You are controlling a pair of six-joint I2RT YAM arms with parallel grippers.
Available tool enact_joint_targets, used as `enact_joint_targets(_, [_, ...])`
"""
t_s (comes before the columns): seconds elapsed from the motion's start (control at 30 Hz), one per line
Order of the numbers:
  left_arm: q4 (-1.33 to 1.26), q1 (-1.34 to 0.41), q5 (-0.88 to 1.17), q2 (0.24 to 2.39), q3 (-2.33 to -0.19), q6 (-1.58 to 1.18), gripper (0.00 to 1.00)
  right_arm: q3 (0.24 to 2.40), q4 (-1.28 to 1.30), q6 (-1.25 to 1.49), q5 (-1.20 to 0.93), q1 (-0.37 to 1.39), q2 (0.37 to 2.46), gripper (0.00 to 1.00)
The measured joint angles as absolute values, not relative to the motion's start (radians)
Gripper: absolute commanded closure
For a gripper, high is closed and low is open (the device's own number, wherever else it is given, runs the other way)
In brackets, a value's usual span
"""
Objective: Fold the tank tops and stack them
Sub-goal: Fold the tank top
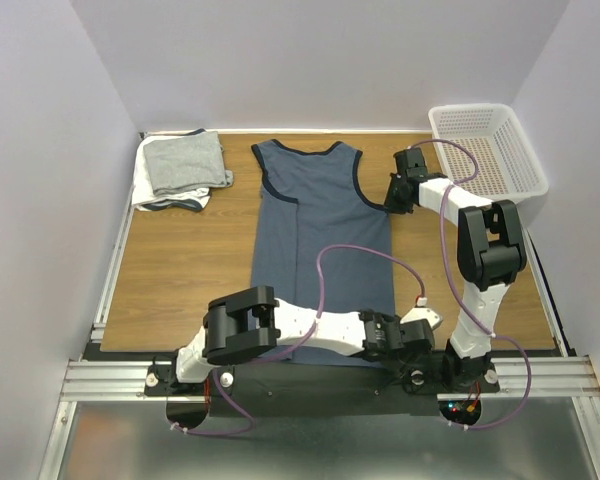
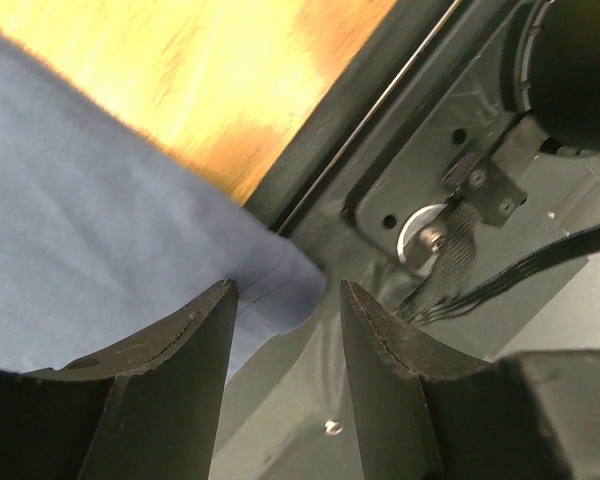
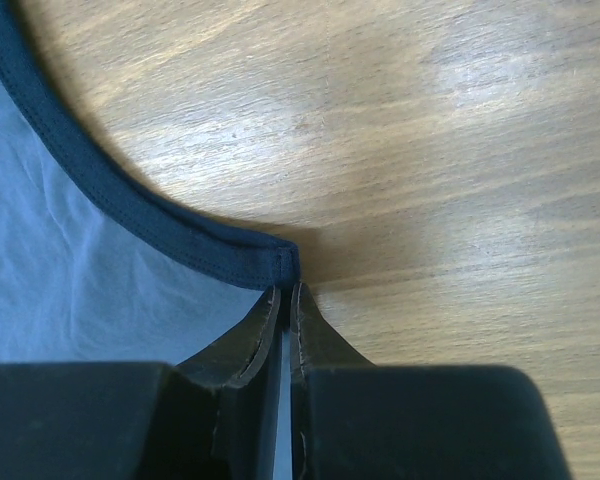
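Observation:
The slate-blue tank top (image 1: 325, 245) lies flat in the middle of the table, straps toward the far side, with its left edge folded inward. My right gripper (image 1: 391, 193) is at the shirt's right armhole corner. In the right wrist view it (image 3: 285, 290) is shut on the cloth just below the navy trim (image 3: 130, 205). My left gripper (image 1: 426, 330) is at the shirt's near right hem corner. In the left wrist view it (image 2: 286, 288) is open, with the blue hem corner (image 2: 280, 280) lying just past the fingertips over the dark table edge.
A folded stack of light grey and white tank tops (image 1: 180, 168) sits at the far left. A white perforated basket (image 1: 485, 148) stands at the far right. The black base plate and cables (image 2: 460, 230) lie under the left gripper. Metal rails (image 1: 110, 375) border the near edge.

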State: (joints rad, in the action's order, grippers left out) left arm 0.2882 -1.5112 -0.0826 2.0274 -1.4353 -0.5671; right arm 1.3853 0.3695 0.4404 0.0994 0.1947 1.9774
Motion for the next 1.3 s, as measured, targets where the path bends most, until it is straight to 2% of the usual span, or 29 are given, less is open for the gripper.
enact_joint_targets(0.2, [0.340, -1.542, -0.149, 2.066, -1.496, -0.564, 0.46, 1.385, 0.369, 0.440, 0.099, 0.195, 1.977, 0.94])
enact_joint_targets(0.3, [0.356, -1.547, -0.177, 2.082, -1.512, -0.565, 0.51, 1.385, 0.368, 0.440, 0.098, 0.195, 1.978, 0.94])
enact_joint_targets(0.4, [0.373, -1.548, -0.202, 2.090, -1.513, -0.566, 0.63, 1.385, 0.368, 0.440, 0.097, 0.195, 1.978, 0.94])
enact_joint_targets(0.43, [0.375, -1.548, -0.208, 2.091, -1.513, -0.569, 0.72, 1.385, 0.367, 0.440, 0.097, 0.195, 1.978, 0.95])
enact_joint_targets(0.5, [0.380, -1.547, -0.219, 2.092, -1.515, -0.575, 0.82, 1.385, 0.366, 0.440, 0.097, 0.195, 1.978, 0.95])
enact_joint_targets(0.53, [0.383, -1.547, -0.227, 2.092, -1.518, -0.575, 0.99, 1.385, 0.366, 0.440, 0.097, 0.195, 1.978, 0.95])
enact_joint_targets(0.87, [0.363, -1.547, -0.264, 2.062, -1.482, -0.584, 1.00, 1.387, 0.366, 0.442, 0.099, 0.191, 1.978, 0.96])
enact_joint_targets(1.3, [0.227, -1.520, -0.268, 1.768, -1.230, -0.652, 1.00, 1.457, 0.367, 0.487, 0.059, 0.184, 1.969, 0.99])
